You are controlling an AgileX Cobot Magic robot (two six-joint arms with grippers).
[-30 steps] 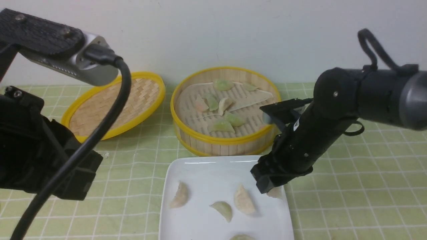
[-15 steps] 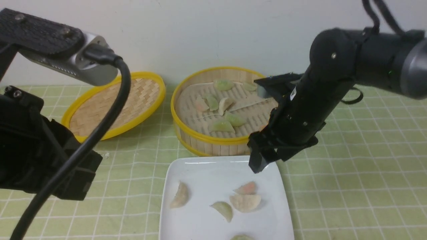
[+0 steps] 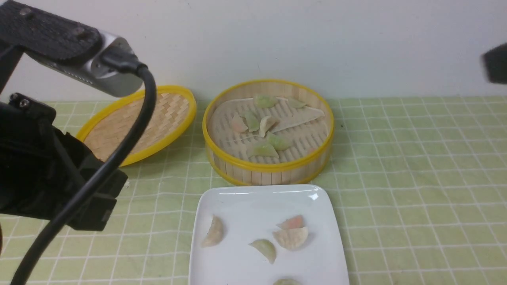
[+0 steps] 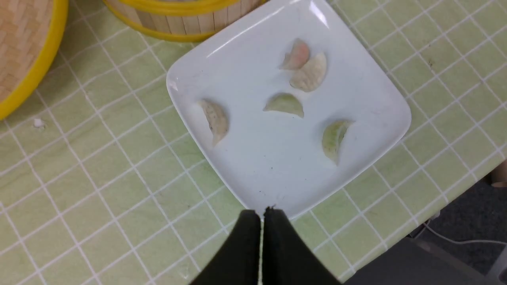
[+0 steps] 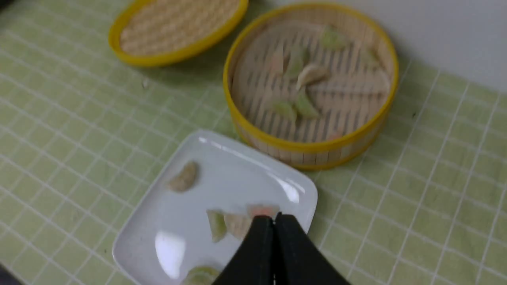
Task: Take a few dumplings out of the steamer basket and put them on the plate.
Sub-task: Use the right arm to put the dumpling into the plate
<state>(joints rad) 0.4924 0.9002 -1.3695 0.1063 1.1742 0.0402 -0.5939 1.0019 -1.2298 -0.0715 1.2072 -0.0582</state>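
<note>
The steamer basket [image 3: 269, 168] stands at the middle back and holds several dumplings [image 3: 262, 149], green, cream and pinkish. The white plate [image 3: 237, 200] lies just in front of it with several dumplings: a pinkish one [image 3: 292, 222] touching a cream one [image 3: 292, 238], a green one [image 3: 264, 249], a cream one [image 3: 214, 231] and a green one at the frame edge. My left gripper [image 4: 261, 211] is shut and empty, high over the cloth left of the plate. My right gripper [image 5: 273, 217] is shut and empty, high above the plate [image 5: 178, 221]. In the front view only a dark blur of the right arm [image 3: 495, 63] shows.
The shallow woven lid [image 3: 138, 124] lies left of the basket on the green checked cloth. My left arm and its cable [image 3: 59, 170] fill the left foreground. The table's edge [image 4: 463, 186] and dark floor show beyond the plate in the left wrist view.
My right arm has lifted off the plate and pulled away up and right, almost out of the front view. A pinkish dumpling now lies on the plate beside the cream one, which has turned.
</note>
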